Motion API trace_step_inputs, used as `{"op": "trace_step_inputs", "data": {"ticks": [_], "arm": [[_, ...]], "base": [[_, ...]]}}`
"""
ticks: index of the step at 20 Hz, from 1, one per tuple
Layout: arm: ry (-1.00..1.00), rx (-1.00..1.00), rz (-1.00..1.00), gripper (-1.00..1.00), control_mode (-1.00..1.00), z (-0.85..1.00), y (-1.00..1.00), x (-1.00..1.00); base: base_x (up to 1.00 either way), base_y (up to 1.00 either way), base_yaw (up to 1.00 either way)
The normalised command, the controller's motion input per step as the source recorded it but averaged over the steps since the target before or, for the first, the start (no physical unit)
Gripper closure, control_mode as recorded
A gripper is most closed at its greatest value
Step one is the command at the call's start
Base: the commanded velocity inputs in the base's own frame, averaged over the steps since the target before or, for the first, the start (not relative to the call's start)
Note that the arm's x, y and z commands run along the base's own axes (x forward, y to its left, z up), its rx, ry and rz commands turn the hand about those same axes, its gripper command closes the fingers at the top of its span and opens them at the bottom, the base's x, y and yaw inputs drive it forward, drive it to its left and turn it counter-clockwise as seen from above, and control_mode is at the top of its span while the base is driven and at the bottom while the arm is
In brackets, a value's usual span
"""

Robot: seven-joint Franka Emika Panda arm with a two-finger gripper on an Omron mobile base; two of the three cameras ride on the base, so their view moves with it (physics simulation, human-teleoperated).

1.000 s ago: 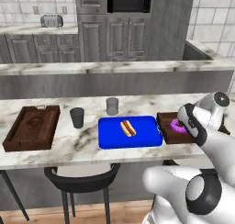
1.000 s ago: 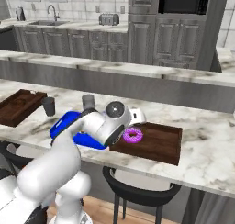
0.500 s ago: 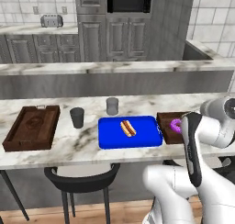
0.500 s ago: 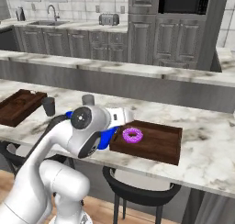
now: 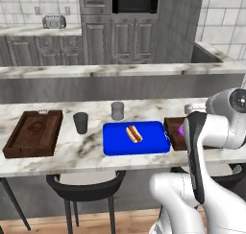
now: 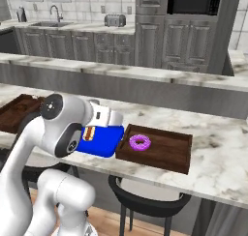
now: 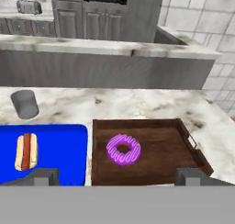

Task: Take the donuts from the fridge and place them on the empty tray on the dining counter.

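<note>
The purple-iced donut (image 7: 123, 149) lies flat in the left half of the dark brown tray (image 7: 160, 149) on the marbled dining counter (image 7: 137, 103). My gripper (image 7: 117, 176) is drawn back over the counter's near edge and looks down at the tray. Its fingertips (image 7: 43, 176) stand wide apart, open, with nothing between them. From the right base, the donut (image 6: 140, 142) and the tray (image 6: 167, 150) sit just right of my hand. From the left base, my arm covers most of the tray (image 5: 172, 132) and the donut (image 5: 181, 131). The fridge is out of view.
A blue tray (image 5: 149, 144) holding a hot dog (image 5: 134, 134) touches the brown tray's left side. Behind it stands a lighter cup, and to its left a dark cup (image 5: 80, 122). Another brown tray (image 5: 33, 132) sits far left. Black stools (image 5: 86, 187) stand under the counter.
My hand has pulled back from over the brown tray toward the counter's near edge, and the arm has swung. The purple donut stays in the tray. The jaws stay open.
</note>
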Motion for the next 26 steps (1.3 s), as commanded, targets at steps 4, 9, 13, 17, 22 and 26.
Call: {"op": "trace_step_inputs", "data": {"ticks": [4, 9, 13, 17, 22, 26], "arm": [[0.12, 0.45, 0.10, -1.00, -1.00, 0.14, 0.19, -0.47], [0.02, 0.17, 0.22, -1.00, -1.00, -0.01, 0.42, -0.75], [-0.22, -0.15, 0.04, -1.00, -1.00, -0.30, 0.91, -0.67], [-0.24, -0.13, 0.00, -1.00, -1.00, -0.19, 0.42, -0.68], [-0.04, -0.01, 0.00, -1.00, 1.00, -0.08, 0.02, -0.23], [0.00, 0.00, 0.00, -1.00, 1.00, 0.00, 0.00, 0.00]], "base": [[0.00, 0.00, 0.00], [0.00, 0.00, 0.00], [0.00, 0.00, 0.00], [0.00, 0.00, 0.00], [0.00, 0.00, 0.00], [-0.62, 0.02, 0.07]]}}
